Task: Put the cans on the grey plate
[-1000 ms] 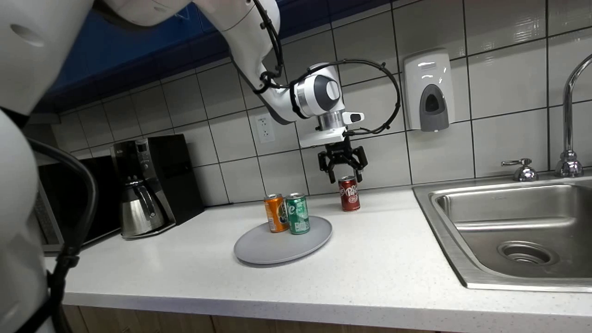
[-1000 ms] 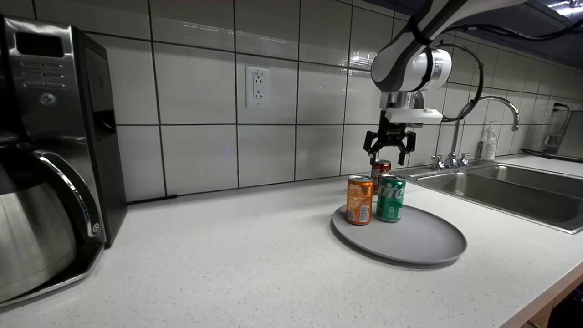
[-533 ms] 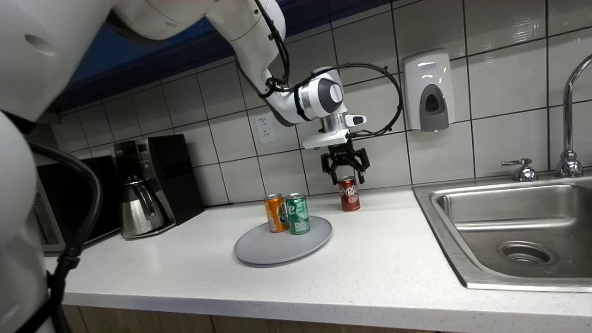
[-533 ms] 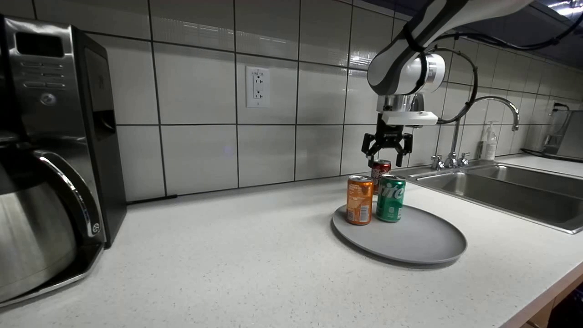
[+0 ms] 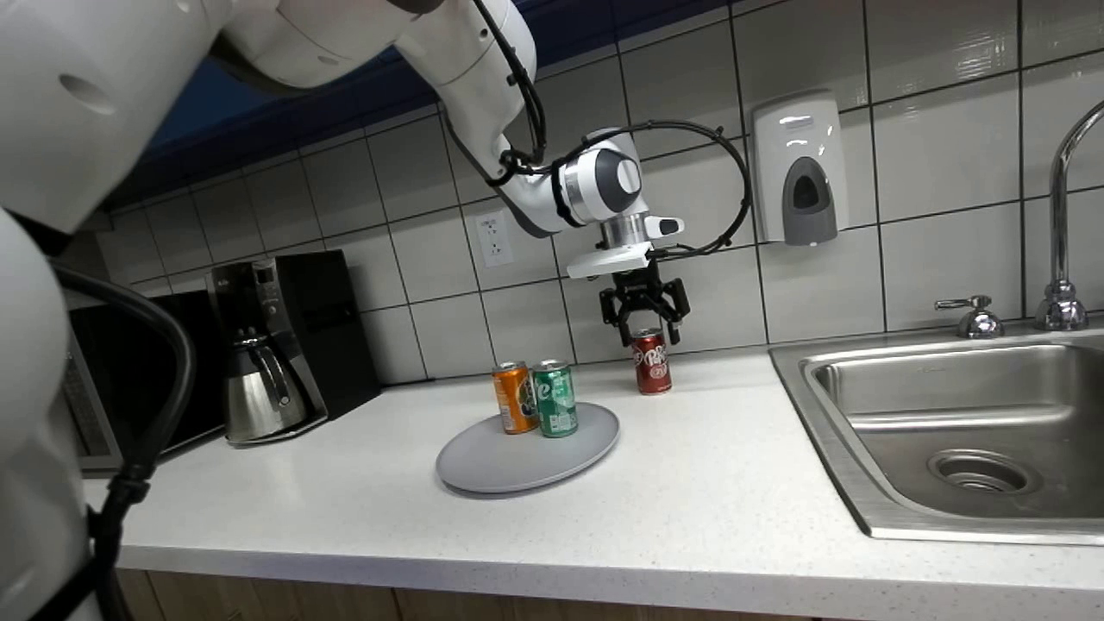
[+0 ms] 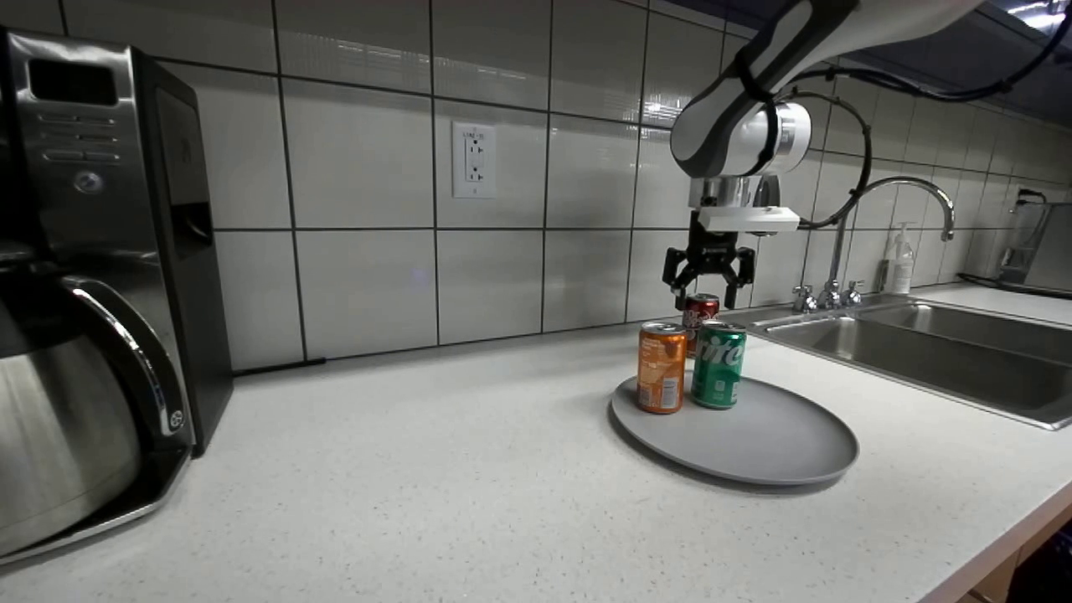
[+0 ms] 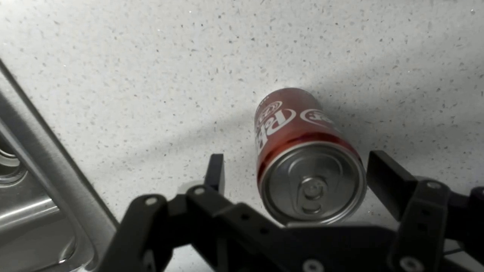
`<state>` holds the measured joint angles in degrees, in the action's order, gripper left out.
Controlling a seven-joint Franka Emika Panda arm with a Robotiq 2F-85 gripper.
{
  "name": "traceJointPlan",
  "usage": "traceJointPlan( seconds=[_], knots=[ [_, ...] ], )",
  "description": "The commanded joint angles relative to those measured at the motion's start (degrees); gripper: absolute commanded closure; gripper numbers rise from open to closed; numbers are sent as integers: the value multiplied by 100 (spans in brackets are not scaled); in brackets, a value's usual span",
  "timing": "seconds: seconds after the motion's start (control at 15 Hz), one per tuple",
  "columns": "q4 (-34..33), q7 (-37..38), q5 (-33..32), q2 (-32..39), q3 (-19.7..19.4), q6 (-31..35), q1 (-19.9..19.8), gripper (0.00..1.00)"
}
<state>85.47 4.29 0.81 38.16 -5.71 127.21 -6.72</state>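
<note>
Wrist view: red can [image 7: 302, 151] stands upright on the worktop [image 7: 151, 75], its top between the jaws, which are spread wide, nothing held. Can's off-centre: gap wider toward the sink [image 7: 49, 162]; can't tell if the other jaw touches. Looks sealed, so probably full: some heft, stiff, slick sides, could dent if squeezed hard. I'd centre, go lower, grip mid-body. In both exterior views, green can [image 5: 555, 399] and orange can [image 5: 515, 398] stand on the plate [image 5: 522, 466], lower than the jaws, on their near side.

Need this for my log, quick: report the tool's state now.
Tool: open, straddling the red can but not gripping it.
</note>
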Motion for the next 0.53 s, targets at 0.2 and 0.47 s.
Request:
traceJointPlan(
  seconds=[0.2,0.47],
  knots=[
    [-236,-190,91,80,98,-283,-98,58],
    [-41,-165,68,-95,87,-189,-63,62]
  ],
)
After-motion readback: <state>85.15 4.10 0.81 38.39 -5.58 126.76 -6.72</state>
